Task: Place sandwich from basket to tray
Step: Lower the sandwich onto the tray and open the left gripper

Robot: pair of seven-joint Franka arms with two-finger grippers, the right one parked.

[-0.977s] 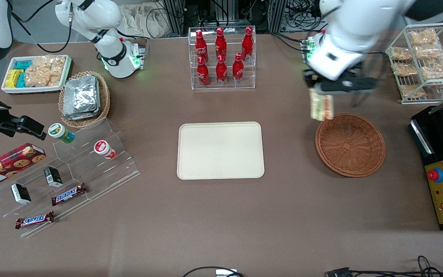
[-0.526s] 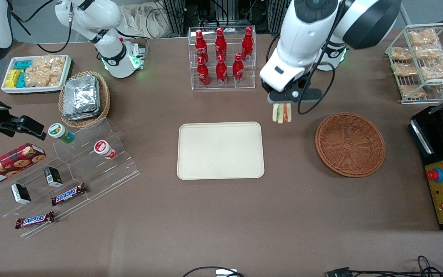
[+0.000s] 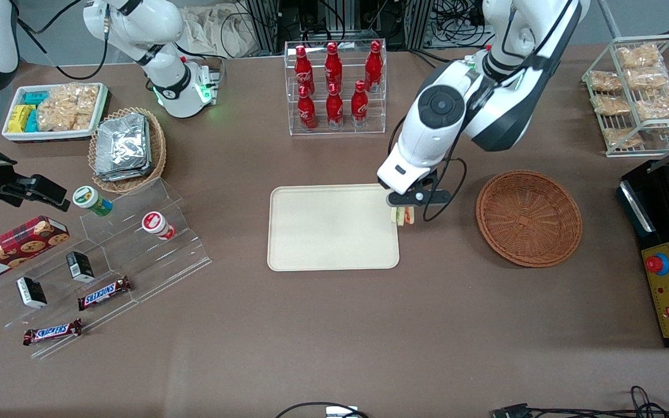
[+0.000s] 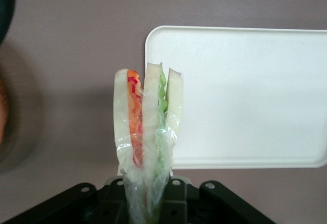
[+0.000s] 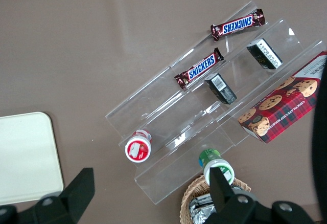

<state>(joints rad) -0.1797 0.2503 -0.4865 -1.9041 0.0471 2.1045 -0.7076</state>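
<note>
My left gripper (image 3: 404,210) is shut on the sandwich (image 3: 402,216), a wrapped wedge of white bread with green and red-orange layers (image 4: 148,127). It hangs just over the edge of the cream tray (image 3: 323,229) that lies toward the working arm's end, with the wedge straddling the tray's rim (image 4: 153,45). The reddish-brown wicker basket (image 3: 529,217) sits on the table beside the tray, toward the working arm's end, with nothing showing in it. The wrap's pinched end runs down between the black gripper body (image 4: 145,203).
A clear rack of red bottles (image 3: 334,87) stands farther from the front camera than the tray. A wire rack of snack bags (image 3: 639,87) and a black machine (image 3: 668,255) sit at the working arm's end. A tan basket of foil packets (image 3: 125,148) and acrylic steps with snacks (image 3: 108,261) lie toward the parked arm.
The gripper has carried the sandwich from above the basket's rim toward the tray, and has come lower, now hanging at the tray's edge.
</note>
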